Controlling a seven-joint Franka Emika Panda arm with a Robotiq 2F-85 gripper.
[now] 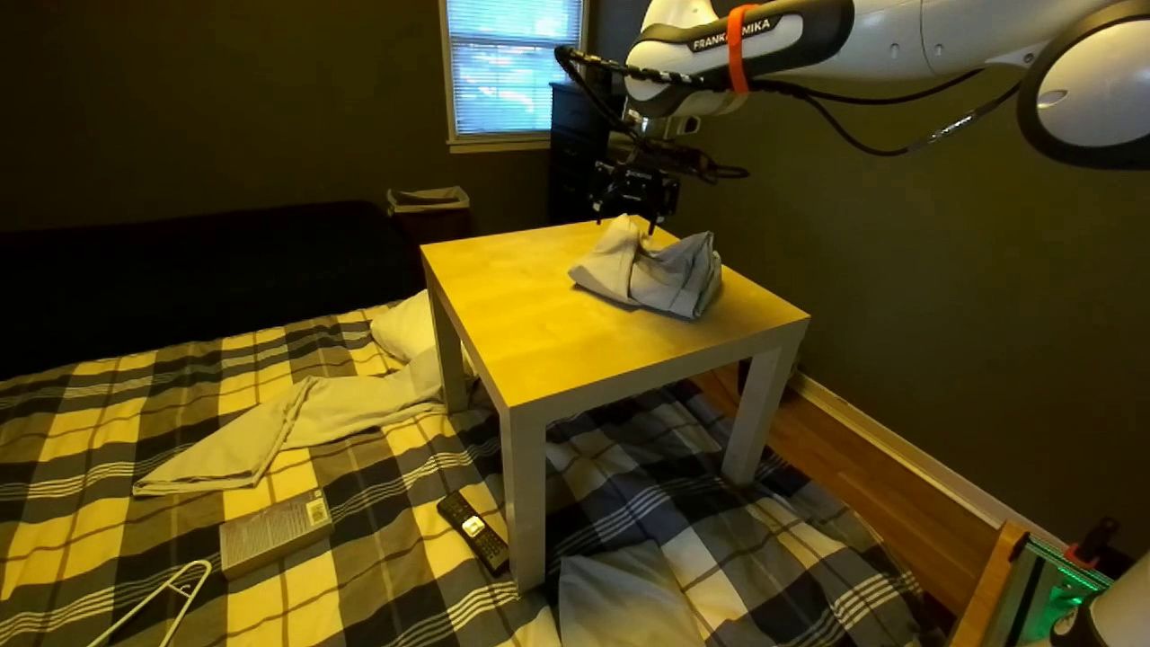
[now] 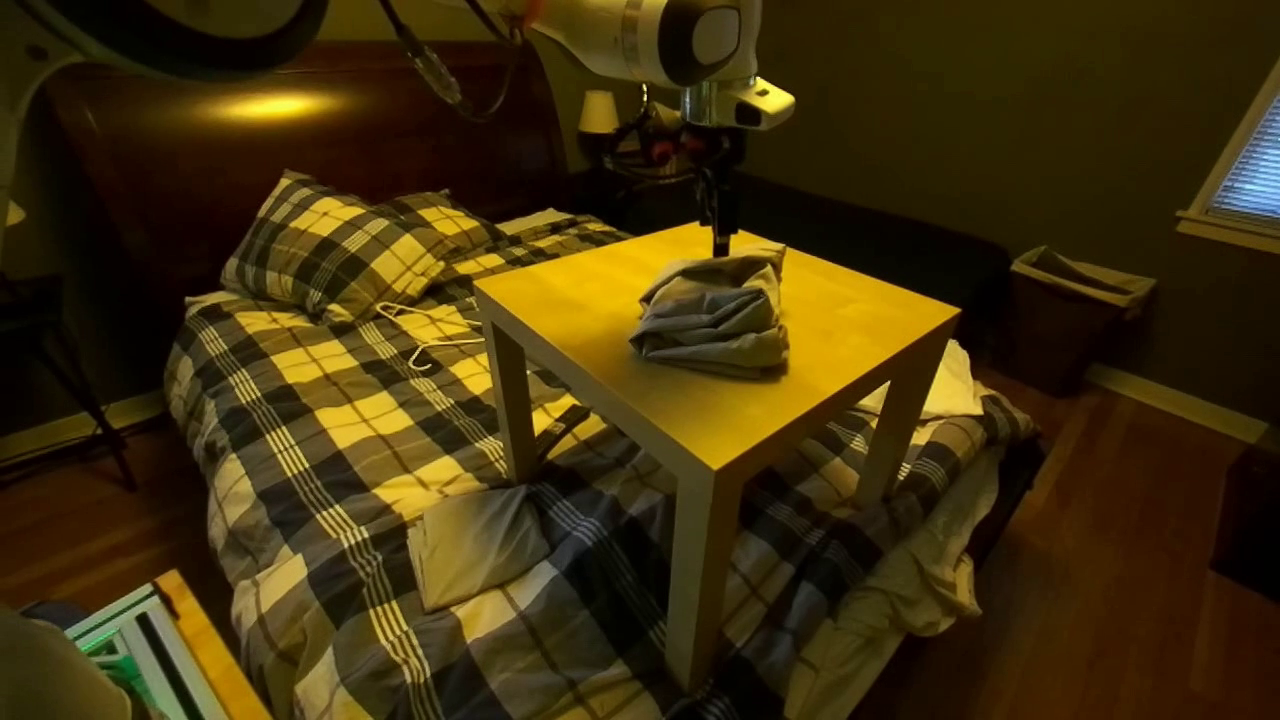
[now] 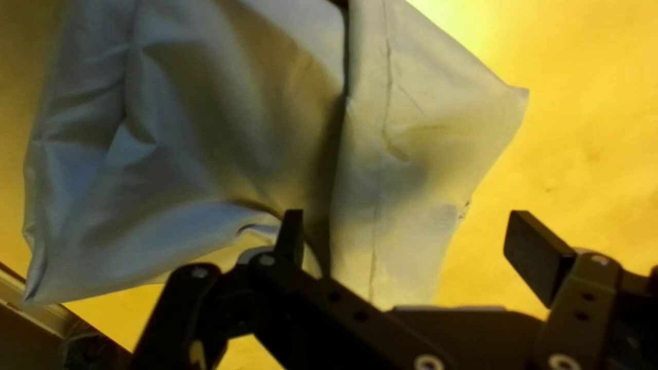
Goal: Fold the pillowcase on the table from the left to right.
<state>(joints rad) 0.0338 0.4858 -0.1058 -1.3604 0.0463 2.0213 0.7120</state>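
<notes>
Claw (image 1: 626,221) is wide, pointing down at the bench (image 1: 485,305), with the pillowcase (image 1: 660,279) right at its tips. Wrist view: fingers (image 3: 291,234) well apart, gap running from bottom centre to lower right of the frame. The finger nearer the centre overlaps the pillowcase in the picture, just left of the dark crease that comes down from top centre; the lower-right finger is past the cloth edge, with bench surface behind it. So the flap right of that crease reaches down into the gap, its pointed corner sticking out above the lower-right finger. Bulk of the bundle fills centre to upper left. Can't tell whether either finger touches cloth. Pillowcase itself is a rumpled, part-folded grey bundle. In an exterior view the pillowcase (image 1: 620,265) is toward the upper right of the bench top; a raised peak of cloth shows between the two fingertips, the rest lying lower and to the right. In an exterior view the pillowcase (image 2: 712,320) sits mid-bench, stacked folds facing the camera, fingertips at its upper edge. Bench legs stand on a plaid bed cover (image 2: 330,440).
</notes>
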